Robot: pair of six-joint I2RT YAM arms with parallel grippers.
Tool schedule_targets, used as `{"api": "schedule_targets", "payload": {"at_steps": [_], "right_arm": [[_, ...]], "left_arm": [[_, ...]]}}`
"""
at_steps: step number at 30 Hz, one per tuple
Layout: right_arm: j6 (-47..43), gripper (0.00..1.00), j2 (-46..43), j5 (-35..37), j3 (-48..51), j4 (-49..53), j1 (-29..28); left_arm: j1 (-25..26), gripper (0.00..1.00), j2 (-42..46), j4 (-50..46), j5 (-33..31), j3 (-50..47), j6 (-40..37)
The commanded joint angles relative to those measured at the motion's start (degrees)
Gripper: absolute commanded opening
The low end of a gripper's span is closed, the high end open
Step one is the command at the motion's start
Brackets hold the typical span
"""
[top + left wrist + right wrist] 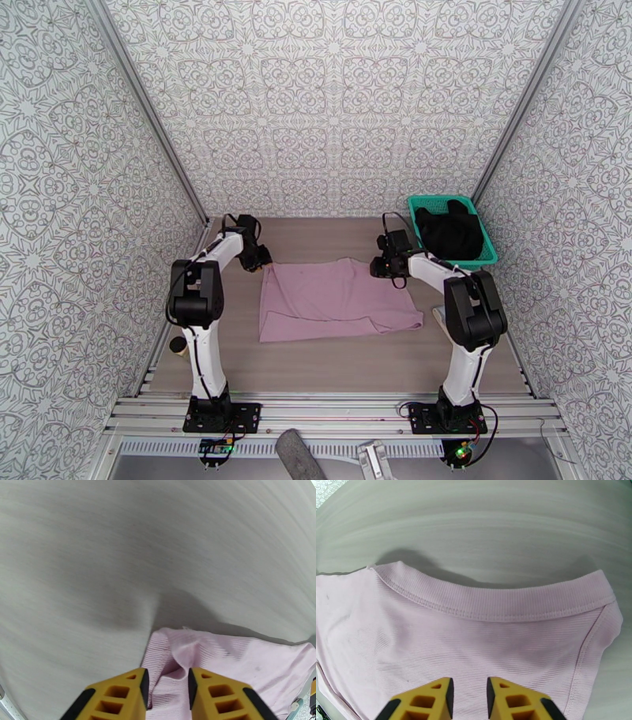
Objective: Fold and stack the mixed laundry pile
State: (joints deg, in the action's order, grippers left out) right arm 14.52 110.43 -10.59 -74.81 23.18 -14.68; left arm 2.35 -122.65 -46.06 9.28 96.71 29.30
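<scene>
The dusty pink shirt (332, 300) lies spread flat on the middle of the table. My left gripper (257, 256) is at its far left corner. In the left wrist view the yellow fingers (130, 685) stand open over a raised ridge of the pink shirt (237, 657). My right gripper (387, 264) sits at the shirt's far right edge by the neckline. In the right wrist view the right gripper (470, 685) is open over the ribbed pink shirt (454, 638) below the collar band. The black garment (450, 229) lies bundled in the basket.
The teal mesh basket (490, 246) stands at the far right corner of the table, just behind my right arm. Patterned walls close in the table on three sides. Bare wood-grain table (355, 363) runs between the shirt and the metal rails at the near edge.
</scene>
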Motion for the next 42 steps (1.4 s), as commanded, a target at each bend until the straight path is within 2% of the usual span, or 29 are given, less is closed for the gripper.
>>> {"api": "schedule_targets", "payload": {"at_steps": [1, 9, 16, 20, 24, 26, 28, 29, 31, 33, 36, 42], "right_arm": [[-0.2, 0.3, -0.7, -1.0, 1.1, 0.8, -0.4], [-0.4, 0.3, -1.4, -1.2, 1.9, 1.0, -0.3], [-0.7, 0.3, -2.6, -1.0, 2.4, 1.8, -0.3], [-0.8, 0.3, -2.9, -1.7, 1.9, 2.4, -0.3], [-1.7, 0.3, -3.3, -3.2, 0.6, 3.7, -0.4], [-2.7, 0.31, -3.1, -4.2, -0.7, 4.6, -0.4], [-4.2, 0.33, -2.6, -5.5, -2.4, 5.8, -0.4], [-4.7, 0.34, -2.2, -6.1, -3.4, 6.4, -0.4], [-5.2, 0.36, -1.6, -6.9, -5.0, 7.3, -0.4], [-5.1, 0.36, -1.4, -7.5, -5.7, 7.4, -0.4], [-4.5, 0.36, -1.2, -8.3, -5.6, 6.8, -0.4], [-3.9, 0.37, -1.7, -8.7, -3.7, 5.7, -0.4]], "left_arm": [[-0.3, 0.34, -1.4, 1.9, 2.1, 0.0, -0.6], [-0.2, 0.33, -4.5, 2.4, 2.7, 2.7, -0.8], [-0.2, 0.31, -9.0, -0.4, 0.7, 8.4, -3.0], [-0.1, 0.23, -10.7, -0.5, 0.7, 10.3, -4.3], [0.0, 0.07, -11.4, -1.0, 0.3, 11.5, -5.5], [0.1, 0.07, -11.1, -1.5, -0.3, 11.8, -6.1], [0.1, 0.11, -10.5, -2.2, -1.4, 11.9, -6.6], [0.1, 0.17, -10.1, -2.6, -2.2, 11.8, -6.8], [0.1, 0.37, -9.0, -3.2, -3.8, 11.3, -7.2], [0.1, 0.49, -7.8, -3.2, -5.3, 10.6, -7.5], [0.1, 0.51, -7.4, -3.2, -5.7, 10.4, -8.0], [0.4, 0.49, -9.9, -3.9, -4.8, 12.0, -8.8]]}}
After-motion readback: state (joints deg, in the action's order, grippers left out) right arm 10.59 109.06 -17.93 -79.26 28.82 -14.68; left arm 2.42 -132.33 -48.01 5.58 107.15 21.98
